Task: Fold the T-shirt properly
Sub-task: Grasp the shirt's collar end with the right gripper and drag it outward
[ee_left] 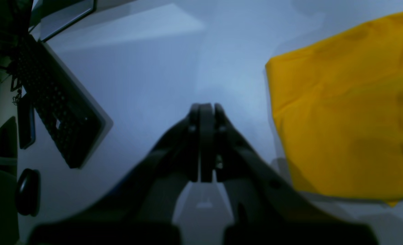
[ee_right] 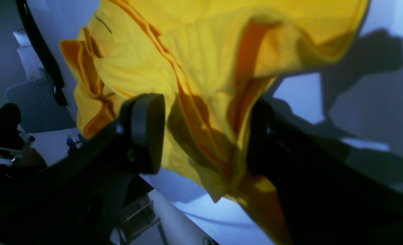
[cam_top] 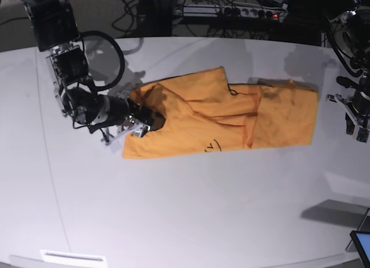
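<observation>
The orange-yellow T-shirt (cam_top: 231, 115) lies spread across the middle of the white table (cam_top: 185, 210), partly folded over itself, with a thin dark line mark near its front edge. My right gripper (cam_top: 141, 122) is at the shirt's left end. In the right wrist view its fingers (ee_right: 146, 132) stand wide apart, open, with a bunched fold of the T-shirt (ee_right: 204, 102) between them. My left gripper (ee_left: 206, 109) is shut on nothing and hovers over bare table. The T-shirt (ee_left: 344, 112) lies to its right. In the base view that left gripper (cam_top: 354, 121) is off the shirt's right end.
A black keyboard (ee_left: 55, 102) and a mouse (ee_left: 27, 190) lie at the table's side in the left wrist view. Cables and a power strip (cam_top: 231, 11) run behind the table. A screen corner (cam_top: 361, 245) shows at the front right.
</observation>
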You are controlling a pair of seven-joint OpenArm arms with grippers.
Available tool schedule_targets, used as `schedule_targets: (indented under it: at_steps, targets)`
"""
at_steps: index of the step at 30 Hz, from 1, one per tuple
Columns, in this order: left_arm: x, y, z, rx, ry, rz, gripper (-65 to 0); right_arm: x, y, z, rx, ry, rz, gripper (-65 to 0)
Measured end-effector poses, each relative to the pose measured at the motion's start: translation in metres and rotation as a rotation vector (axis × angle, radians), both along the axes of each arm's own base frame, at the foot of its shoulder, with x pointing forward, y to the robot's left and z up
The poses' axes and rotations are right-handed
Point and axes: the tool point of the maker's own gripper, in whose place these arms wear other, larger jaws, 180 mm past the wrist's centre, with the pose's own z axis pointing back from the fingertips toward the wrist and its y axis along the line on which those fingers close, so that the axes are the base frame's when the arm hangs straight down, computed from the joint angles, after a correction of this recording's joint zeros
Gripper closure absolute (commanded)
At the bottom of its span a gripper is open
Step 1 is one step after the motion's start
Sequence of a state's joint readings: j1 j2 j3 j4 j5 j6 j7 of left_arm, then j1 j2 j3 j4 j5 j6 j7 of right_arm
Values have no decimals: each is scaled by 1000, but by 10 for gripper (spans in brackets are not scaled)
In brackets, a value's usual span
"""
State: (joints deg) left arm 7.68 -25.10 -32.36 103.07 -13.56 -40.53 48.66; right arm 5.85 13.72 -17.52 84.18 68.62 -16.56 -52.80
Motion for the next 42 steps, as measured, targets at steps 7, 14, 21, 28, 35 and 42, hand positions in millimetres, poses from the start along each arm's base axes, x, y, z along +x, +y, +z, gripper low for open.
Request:
schedule_targets:
  at_steps: [7,14,21,28,35,42]
  targets:
    - [0,-1,-1,-2,0,-2,0,-4,15,1,18,6,18,-345]
    - [0,-1,-1,-3,1,-1,0,-15,48,5,26,-2,126,-345]
    - [-1,-1,-2,-4,3,-1,0,-11,40,1,6,-6,102,-144]
    - [-1,-1,-2,-5,2,-1,0,-15,35,-17,2,50,87,-1]
    - [-1,-1,-2,-3,3,-1,0,-4,-6,-19,-29,49,25,-1]
    - [-1,-1,-2,-4,2,-2,0,13,-90,-19,-119,37,-124,-1]
